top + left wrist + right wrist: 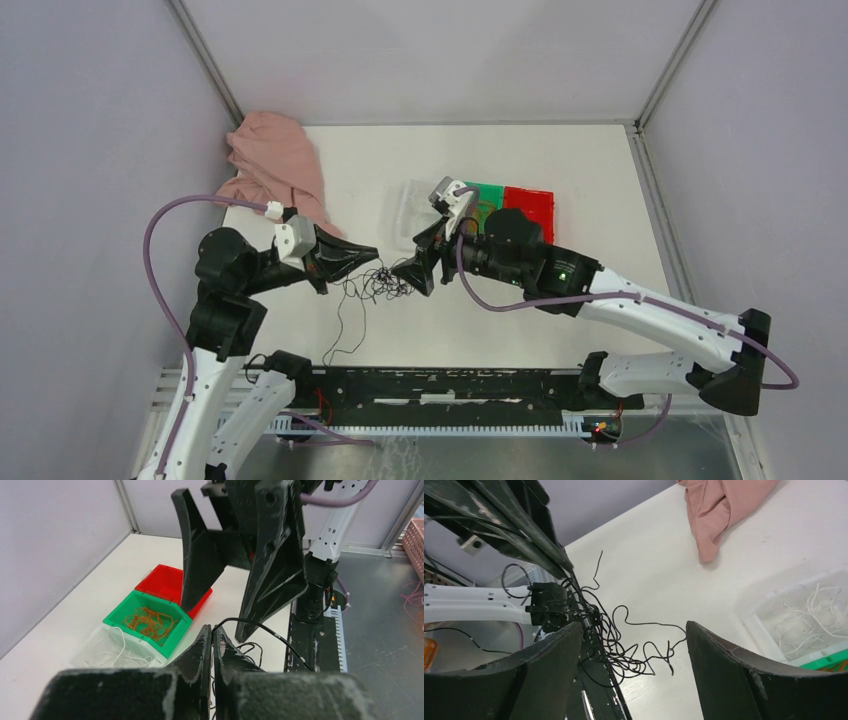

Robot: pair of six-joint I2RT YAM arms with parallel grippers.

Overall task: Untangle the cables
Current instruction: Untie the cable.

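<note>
Green bin: it stands on the white table, and I place everything else from it.
Orange wires: a loose curly heap lying inside the green bin.
Clear bin: right up against the green bin's left side, with thin white wires lying in it.
Red bin: against the green bin's right side, so the three bins make a row.
The cables: a black knot of hair-thin loops hanging in the air from the left gripper, to the left of the green bin and nearer the arm bases. It hangs outside all the bins. One long strand trails off toward the near edge.
Left gripper: left of the green bin, nearer the arm bases than the clear bin. Its fingers are pressed tight together. From the right wrist view, black strands of the cables hang from its tip, so it is pinching them.
Right gripper: just near-left of the green bin, facing the left one. Its fingers are spread wide and hold nothing. The knot hangs between and just past its fingertips.
Pink cloth: crumpled well to the left of the green bin, at the table's far-left corner.
</note>
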